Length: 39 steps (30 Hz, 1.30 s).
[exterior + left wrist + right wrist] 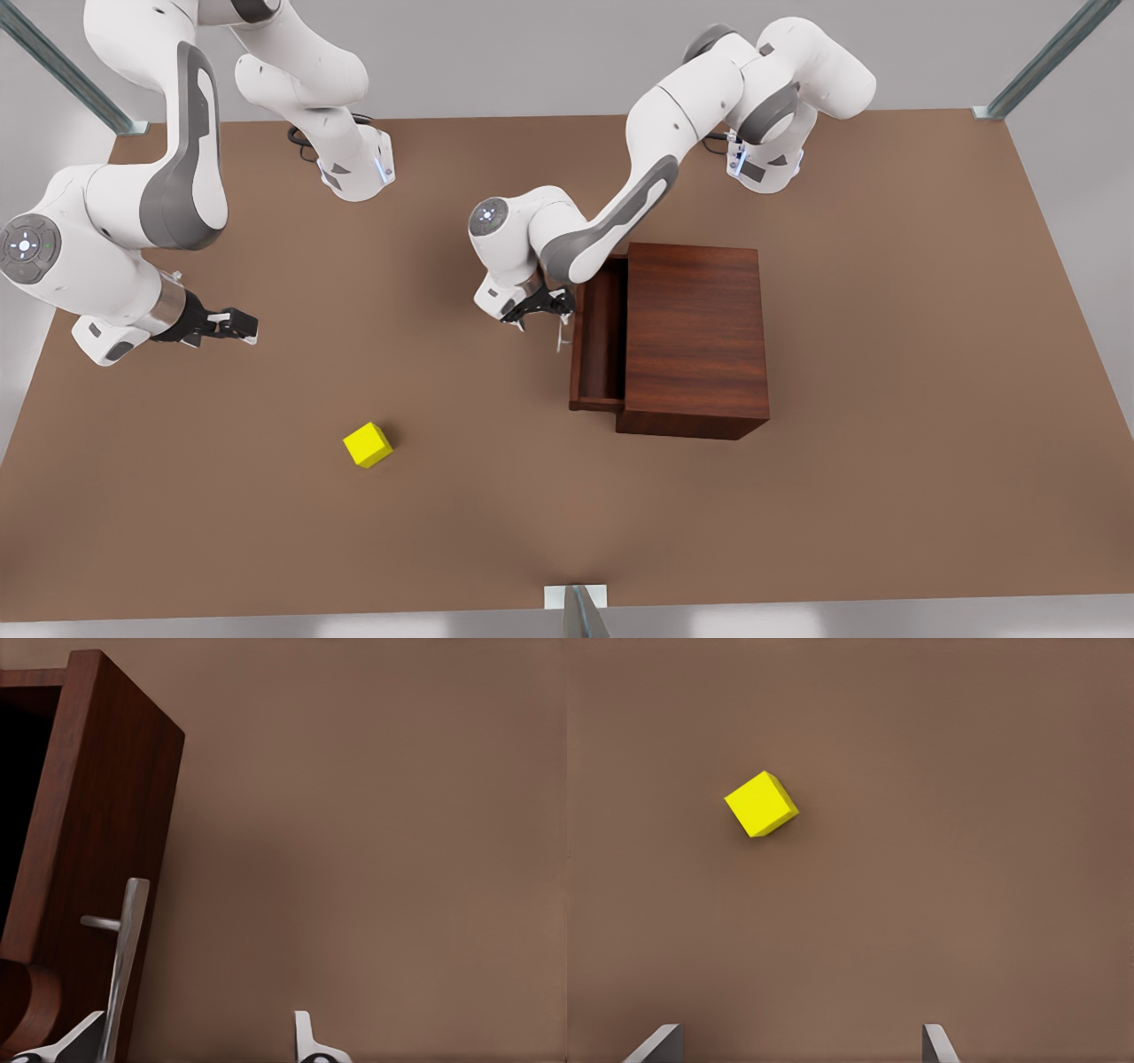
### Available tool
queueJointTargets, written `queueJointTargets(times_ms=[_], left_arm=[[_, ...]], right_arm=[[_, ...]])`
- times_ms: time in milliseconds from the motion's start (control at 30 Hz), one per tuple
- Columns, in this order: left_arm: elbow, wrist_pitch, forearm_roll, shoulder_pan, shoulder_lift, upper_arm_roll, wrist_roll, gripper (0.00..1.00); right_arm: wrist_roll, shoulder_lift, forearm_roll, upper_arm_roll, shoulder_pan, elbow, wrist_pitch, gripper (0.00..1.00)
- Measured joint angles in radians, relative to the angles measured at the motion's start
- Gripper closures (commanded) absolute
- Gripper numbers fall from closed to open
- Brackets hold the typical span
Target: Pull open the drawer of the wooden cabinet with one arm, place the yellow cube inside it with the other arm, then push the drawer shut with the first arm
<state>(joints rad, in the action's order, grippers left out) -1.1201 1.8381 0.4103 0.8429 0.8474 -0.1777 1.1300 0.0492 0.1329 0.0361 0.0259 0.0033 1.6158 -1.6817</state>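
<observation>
The drawer is seen pulled partway out of the wooden cabinet, toward the front view's left; its tray is observed to hold nothing. The left gripper is stationed at the drawer front, beside the silver bar handle. In the left wrist view its fingers are spread, one tip lying against the handle and the other well clear of it, so the handle is judged released rather than clamped. The yellow cube rests on the brown table, well apart from the cabinet and on the side the drawer opens toward. The right gripper is held above the table, its fingers wide apart and grasping nothing. The cube lies from it toward the near table edge and somewhat toward the front view's right; it is turned at an angle to the finger line in the right wrist view. This arm is the nearer to the cube, so the pick is judged to fall to it, with a wrist turn likely needed to square the fingers on flat faces.
</observation>
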Motion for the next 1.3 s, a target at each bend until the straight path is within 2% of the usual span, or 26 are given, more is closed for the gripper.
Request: queueJointTargets(times_ms=[933, 1033, 1200, 1233, 1300], left_arm=[[0.062, 0.071, -0.002, 0.038, 0.034, 0.002, 0.056, 0.00], [0.103, 0.000, -0.003, 0.038, 0.000, -0.034, 0.049, 0.00], [0.123, -0.256, -0.044, 0.029, -0.155, -0.062, -0.010, 0.00], [0.122, -0.300, -0.059, -0.019, -0.180, -0.064, -0.030, 0.00], [0.119, -0.393, -0.085, -0.208, -0.237, -0.064, -0.093, 0.00]], right_arm=[[-0.008, 0.010, -0.001, 0.000, 0.001, -0.003, 0.000, 0.00], [-0.039, 0.058, -0.007, -0.001, 0.002, -0.077, 0.004, 0.00], [-0.153, 0.087, -0.015, -0.002, 0.020, -0.124, 0.005, 0.00], [-0.183, 0.088, -0.016, -0.002, 0.024, -0.127, 0.004, 0.00], [-0.248, 0.089, -0.014, -0.001, 0.030, -0.129, -0.001, 0.00]])
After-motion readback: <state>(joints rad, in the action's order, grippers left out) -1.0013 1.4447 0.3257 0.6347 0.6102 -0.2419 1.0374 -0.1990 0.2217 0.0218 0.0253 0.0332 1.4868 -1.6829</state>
